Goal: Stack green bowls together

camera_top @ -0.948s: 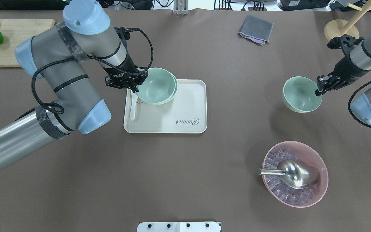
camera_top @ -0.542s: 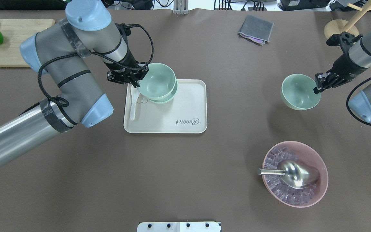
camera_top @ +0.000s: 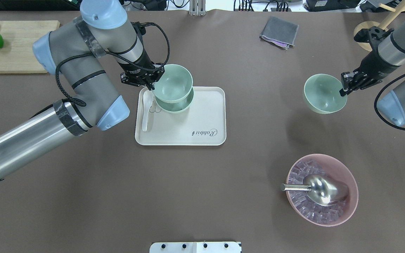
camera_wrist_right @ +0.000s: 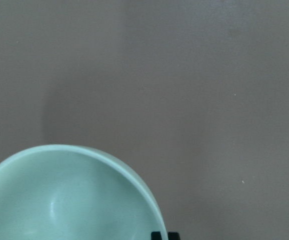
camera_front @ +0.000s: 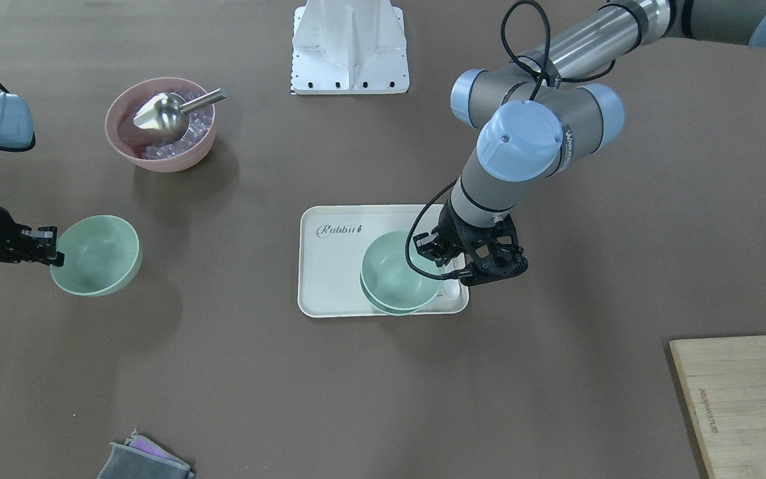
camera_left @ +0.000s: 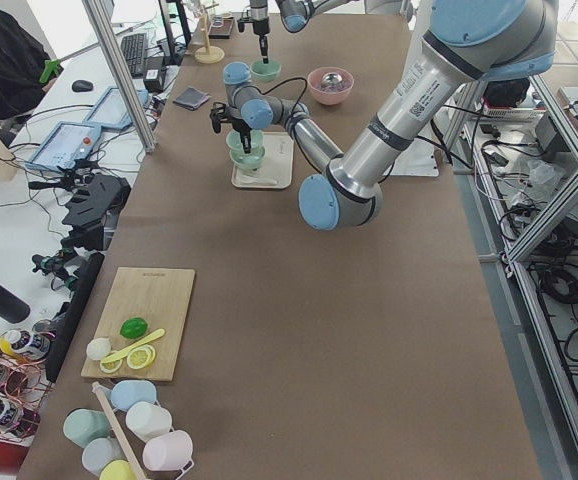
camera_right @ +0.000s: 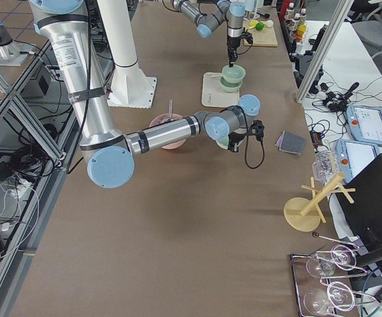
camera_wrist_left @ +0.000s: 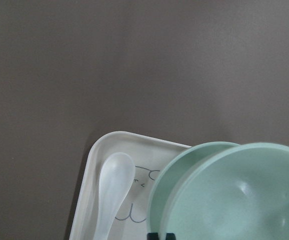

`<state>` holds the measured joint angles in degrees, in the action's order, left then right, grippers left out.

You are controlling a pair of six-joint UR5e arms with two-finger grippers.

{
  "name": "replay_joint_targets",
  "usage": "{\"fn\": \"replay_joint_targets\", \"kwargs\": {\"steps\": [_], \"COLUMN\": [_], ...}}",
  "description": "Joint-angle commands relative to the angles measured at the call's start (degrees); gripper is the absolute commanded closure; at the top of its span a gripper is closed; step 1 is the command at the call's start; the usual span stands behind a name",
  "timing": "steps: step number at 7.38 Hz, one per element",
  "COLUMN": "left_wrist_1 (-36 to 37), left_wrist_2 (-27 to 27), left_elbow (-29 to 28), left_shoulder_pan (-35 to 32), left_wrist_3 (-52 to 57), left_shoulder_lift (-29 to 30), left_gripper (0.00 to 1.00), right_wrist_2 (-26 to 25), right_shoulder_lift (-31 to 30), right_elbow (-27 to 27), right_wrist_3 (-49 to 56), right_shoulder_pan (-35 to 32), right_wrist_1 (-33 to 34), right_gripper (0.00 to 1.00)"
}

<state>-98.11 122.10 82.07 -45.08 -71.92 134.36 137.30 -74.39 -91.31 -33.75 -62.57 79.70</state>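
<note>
On the brown worktop (camera_top: pixel 202 182), your left pincer (camera_top: pixel 151 84) and right pincer (camera_top: pixel 344 88) each grip a green bowl by its rim.
The top green bowl (camera_top: pixel 173 82), clamped by the left pincer, hangs mouth up and about level just above the second green bowl (camera_top: pixel 178 107). That one sits mouth up on the tray (camera_top: pixel 202 119) beside a white spoon (camera_top: pixel 147 110). The third green bowl (camera_top: pixel 323 93), pinched by the right pincer, is off the worktop on the robot's right, mouth up, well apart from the tray. Being round, none shows a long axis. Since half a second ago the top green bowl has sunk slightly and moved sideways above the one beneath, baring more of its rim. The third has shifted slightly toward the overhead view's far edge.
</note>
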Motion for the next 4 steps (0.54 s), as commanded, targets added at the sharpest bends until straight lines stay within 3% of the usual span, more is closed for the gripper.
{"fn": "replay_joint_targets", "kwargs": {"steps": [1,4], "left_wrist_1": [-0.6,-1.0], "left_wrist_2": [0.0,0.0], "left_elbow": [-0.8,-1.6], "left_shoulder_pan": [0.0,0.0], "left_wrist_3": [-0.1,-0.2], "left_shoulder_lift": [0.0,0.6], "left_gripper": [1.00,1.00], "right_wrist_2": [-0.1,-0.1], "right_shoulder_lift": [0.1,0.0], "right_elbow": [0.0,0.0], "right_wrist_3": [0.0,0.0], "right_shoulder_pan": [0.0,0.0], "right_wrist_1": [0.0,0.0], "right_gripper": [1.00,1.00]}}
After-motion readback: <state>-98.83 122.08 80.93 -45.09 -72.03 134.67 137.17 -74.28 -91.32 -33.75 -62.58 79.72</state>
